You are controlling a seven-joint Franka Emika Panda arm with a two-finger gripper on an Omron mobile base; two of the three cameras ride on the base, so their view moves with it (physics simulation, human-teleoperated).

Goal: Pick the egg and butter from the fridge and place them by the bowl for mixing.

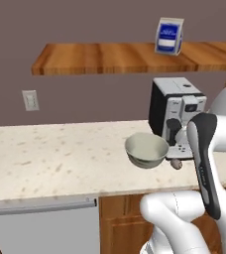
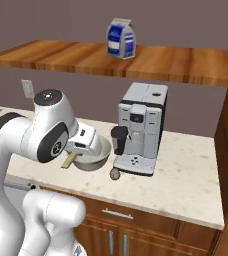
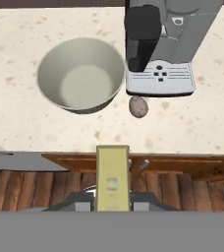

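Observation:
My gripper (image 3: 113, 199) is shut on the butter (image 3: 113, 174), an olive-yellow stick that points up the hand view, over the counter's front edge. In the right base view the butter (image 2: 68, 160) pokes out under the hand, just left of the bowl (image 2: 97, 157). The pale grey-green bowl (image 3: 80, 74) stands upright on the counter, left of the coffee machine. The speckled egg (image 3: 138, 106) lies on the counter right of the bowl, in front of the machine's tray, and it is also seen as the egg (image 1: 176, 163) and the egg (image 2: 115, 173). The bowl (image 1: 146, 149) holds nothing. The fridge is out of view.
A coffee machine (image 2: 138, 127) stands right of the bowl against the wall. A wooden shelf (image 1: 110, 57) overhead carries a milk carton (image 2: 121, 38). The speckled counter (image 1: 55, 158) stretches left, with a dishwasher front (image 1: 40, 225) below and wooden cabinet drawers (image 2: 136, 220).

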